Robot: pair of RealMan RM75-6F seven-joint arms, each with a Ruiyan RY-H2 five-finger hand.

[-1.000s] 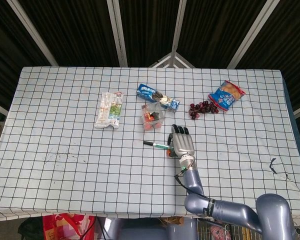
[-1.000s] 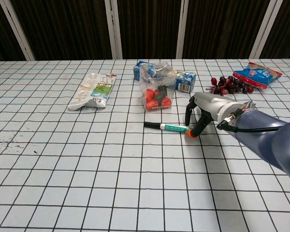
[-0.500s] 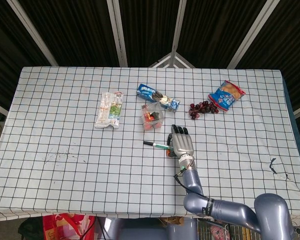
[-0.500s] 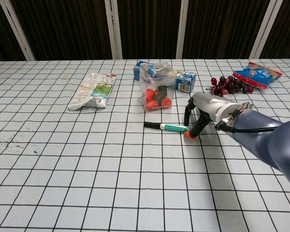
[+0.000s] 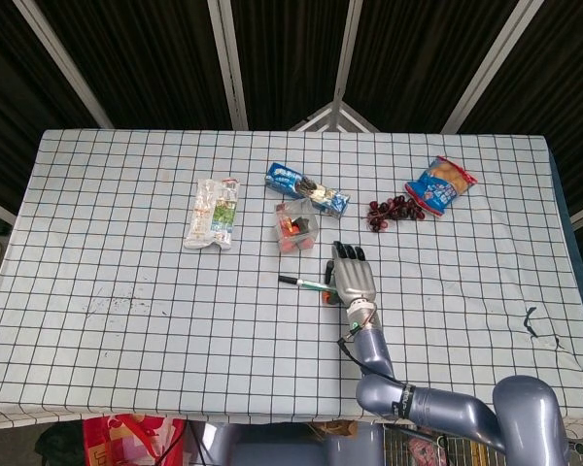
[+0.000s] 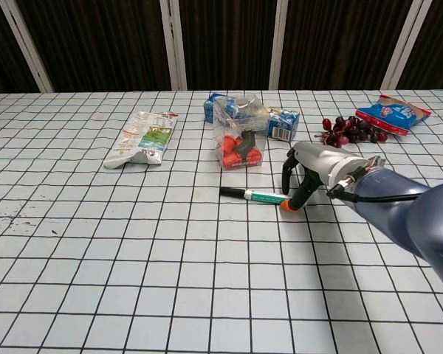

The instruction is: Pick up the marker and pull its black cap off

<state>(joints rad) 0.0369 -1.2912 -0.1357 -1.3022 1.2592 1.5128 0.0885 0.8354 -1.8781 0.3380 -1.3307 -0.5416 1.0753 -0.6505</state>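
The marker (image 5: 306, 282) (image 6: 255, 195) lies flat on the checked tablecloth, green-bodied, with its black cap (image 6: 231, 192) pointing left. My right hand (image 5: 353, 277) (image 6: 317, 164) arches over the marker's right end. Its fingers (image 6: 288, 171) curve down on the far side of the marker. The thumb reaches down on the near side and touches the marker with its orange tip. The marker still rests on the cloth, and no firm grip shows. My left hand appears in neither view.
A clear box (image 5: 296, 225) (image 6: 238, 144) of red pieces stands just behind the marker. A blue cookie packet (image 5: 306, 189), grapes (image 6: 347, 130) and a chip bag (image 6: 393, 113) lie further back right. A clear snack packet (image 6: 144, 138) lies back left.
My right hand has barely moved over the marker's right end, and the marker lies in about the same place. The rest of the table is unchanged.
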